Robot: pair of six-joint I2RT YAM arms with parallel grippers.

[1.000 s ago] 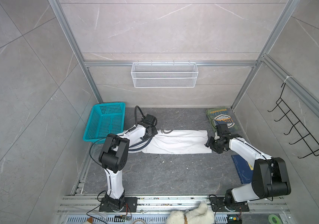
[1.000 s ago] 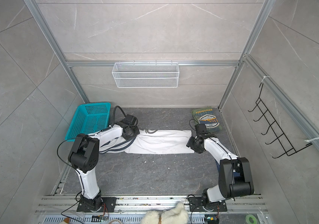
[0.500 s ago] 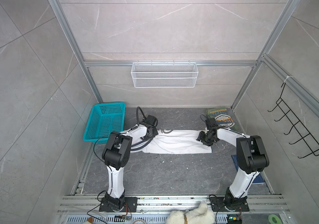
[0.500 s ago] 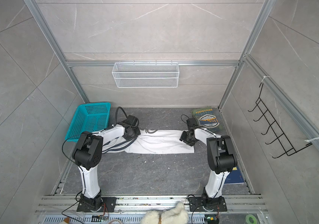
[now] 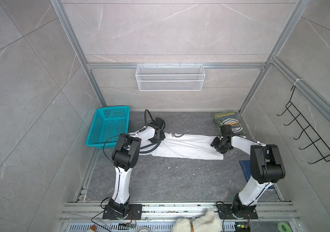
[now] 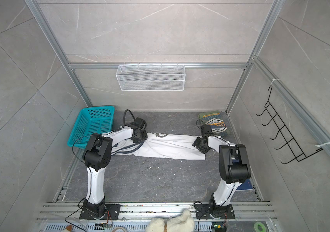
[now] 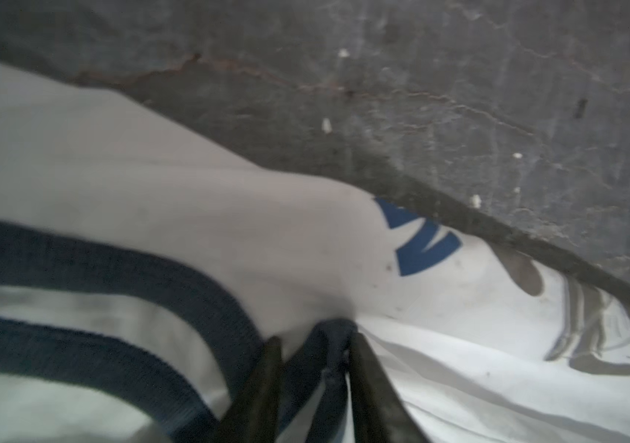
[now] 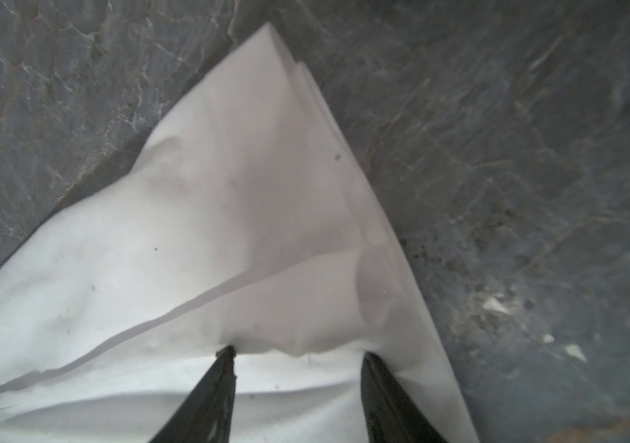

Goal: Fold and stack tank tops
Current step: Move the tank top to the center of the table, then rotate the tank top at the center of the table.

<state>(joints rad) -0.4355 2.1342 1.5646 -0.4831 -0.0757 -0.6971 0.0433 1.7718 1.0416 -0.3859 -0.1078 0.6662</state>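
Soft, even light — wrist views blurred

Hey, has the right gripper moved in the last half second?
Yes. The right gripper has shifted away from the teal basket, toward the folded olive green tank top, and is at the hem end of the white tank top.

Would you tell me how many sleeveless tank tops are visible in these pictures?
2. The white tank top with navy trim lies stretched lengthwise across the middle; the olive green tank top with a badge print sits folded at the far right corner. Another could hide underneath either.
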